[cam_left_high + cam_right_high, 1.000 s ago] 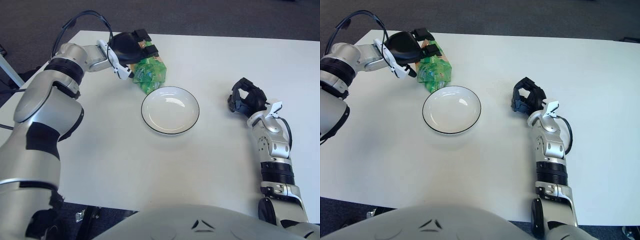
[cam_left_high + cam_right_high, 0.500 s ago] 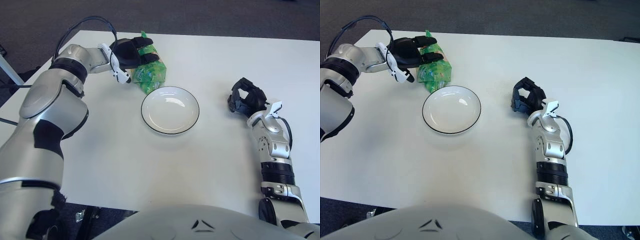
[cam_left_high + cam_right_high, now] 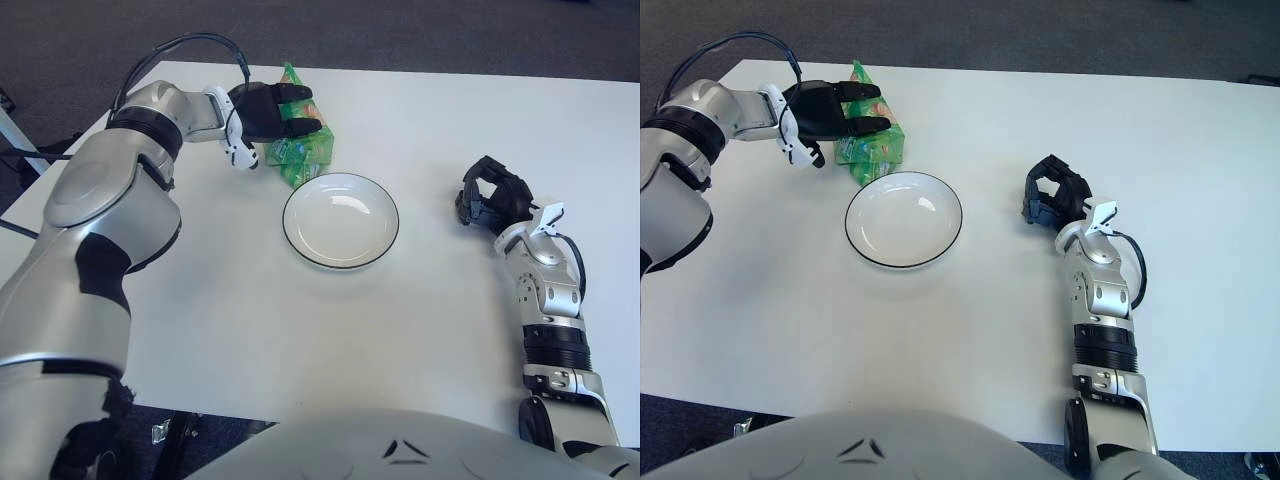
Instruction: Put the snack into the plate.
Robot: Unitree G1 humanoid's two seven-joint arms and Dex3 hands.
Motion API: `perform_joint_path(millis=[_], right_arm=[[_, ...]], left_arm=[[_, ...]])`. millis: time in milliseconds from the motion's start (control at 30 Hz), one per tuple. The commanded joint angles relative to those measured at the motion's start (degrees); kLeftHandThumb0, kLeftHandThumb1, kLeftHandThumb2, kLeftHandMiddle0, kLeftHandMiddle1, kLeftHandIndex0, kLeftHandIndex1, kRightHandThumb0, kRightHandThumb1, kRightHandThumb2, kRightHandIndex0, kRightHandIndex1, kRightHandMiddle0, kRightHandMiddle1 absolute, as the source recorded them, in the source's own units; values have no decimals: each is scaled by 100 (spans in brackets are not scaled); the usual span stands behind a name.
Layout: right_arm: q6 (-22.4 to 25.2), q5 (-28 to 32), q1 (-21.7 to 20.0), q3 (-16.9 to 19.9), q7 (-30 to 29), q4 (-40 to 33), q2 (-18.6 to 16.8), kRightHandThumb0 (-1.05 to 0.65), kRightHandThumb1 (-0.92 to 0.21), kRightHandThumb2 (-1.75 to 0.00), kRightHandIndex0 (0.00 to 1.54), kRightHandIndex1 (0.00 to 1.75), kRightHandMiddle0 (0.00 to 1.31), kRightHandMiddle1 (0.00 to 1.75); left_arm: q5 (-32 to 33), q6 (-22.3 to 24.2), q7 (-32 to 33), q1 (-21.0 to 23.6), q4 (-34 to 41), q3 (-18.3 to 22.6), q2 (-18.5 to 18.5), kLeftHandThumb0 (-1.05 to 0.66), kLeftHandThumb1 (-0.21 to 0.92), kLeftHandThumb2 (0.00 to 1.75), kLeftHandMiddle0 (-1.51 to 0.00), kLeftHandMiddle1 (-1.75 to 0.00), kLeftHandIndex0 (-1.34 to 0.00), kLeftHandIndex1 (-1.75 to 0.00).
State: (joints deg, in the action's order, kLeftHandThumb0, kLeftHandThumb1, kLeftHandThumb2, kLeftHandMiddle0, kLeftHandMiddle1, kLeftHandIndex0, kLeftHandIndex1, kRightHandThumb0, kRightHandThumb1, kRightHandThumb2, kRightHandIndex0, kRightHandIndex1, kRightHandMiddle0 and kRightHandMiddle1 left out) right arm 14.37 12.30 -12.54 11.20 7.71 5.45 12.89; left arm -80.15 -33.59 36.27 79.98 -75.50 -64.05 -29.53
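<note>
Left hand (image 3: 272, 112), black fingers spread flat and grasping nothing, reaches against the crinkly green plastic snack bag (image 3: 303, 152) near the white table's (image 3: 300, 330) far edge, just beyond the black-rimmed white plate (image 3: 340, 220). Light, soft, probably slippery: pinch its puffed middle. Right hand (image 3: 493, 198) idles right of the plate.

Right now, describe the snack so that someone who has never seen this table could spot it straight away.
On the white table, find the round white plate with the thin dark rim near the middle. Just beyond its far-left edge lies the snack, a crinkly green packet. The left hand shows over it with fingers spread; the right hand shows right of the plate.
</note>
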Motion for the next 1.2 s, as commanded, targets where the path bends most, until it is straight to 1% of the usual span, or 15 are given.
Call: perform_joint_path(millis=[0, 267, 400, 500, 733, 867, 967, 1167], right_arm=[[434, -38, 322, -83, -12, 207, -63, -46, -38, -123, 126, 175, 56, 175], [469, -28, 327, -89, 16, 186, -55, -46, -39, -123, 126, 175, 56, 175], [503, -23, 356, -107, 48, 141, -33, -46, -39, -123, 126, 175, 56, 175], [521, -26, 359, -113, 59, 125, -26, -46, -39, -123, 126, 175, 56, 175], [537, -48, 425, -176, 140, 30, 10, -46, -39, -123, 125, 175, 56, 175], [520, -82, 433, -212, 191, 46, 47, -46, -39, -123, 125, 175, 56, 175], [530, -107, 446, -249, 208, 19, 76, -46, -39, -123, 126, 175, 56, 175], [615, -70, 456, -288, 218, -35, 125, -46, -38, -123, 126, 175, 56, 175]], left_arm=[[-187, 261, 363, 39, 5, -198, 67, -105, 92, 27, 0, 0, 0, 0], [-169, 731, 736, -132, -128, -281, 246, -105, 92, 19, 0, 0, 0, 0], [-161, 910, 946, -231, -179, -319, 341, -105, 92, 18, 0, 0, 0, 0], [-162, 952, 1017, -253, -202, -348, 372, -105, 92, 19, 0, 0, 0, 0], [-154, 1299, 1448, -445, -271, -415, 533, -105, 92, 16, 0, 0, 0, 0], [-109, 1465, 1505, -527, -324, -398, 634, -105, 91, 15, 0, 0, 0, 0], [-98, 1450, 1546, -534, -334, -402, 657, -105, 91, 14, 0, 0, 0, 0], [-116, 1177, 1439, -480, -341, -458, 673, -103, 92, 15, 0, 0, 0, 0]])
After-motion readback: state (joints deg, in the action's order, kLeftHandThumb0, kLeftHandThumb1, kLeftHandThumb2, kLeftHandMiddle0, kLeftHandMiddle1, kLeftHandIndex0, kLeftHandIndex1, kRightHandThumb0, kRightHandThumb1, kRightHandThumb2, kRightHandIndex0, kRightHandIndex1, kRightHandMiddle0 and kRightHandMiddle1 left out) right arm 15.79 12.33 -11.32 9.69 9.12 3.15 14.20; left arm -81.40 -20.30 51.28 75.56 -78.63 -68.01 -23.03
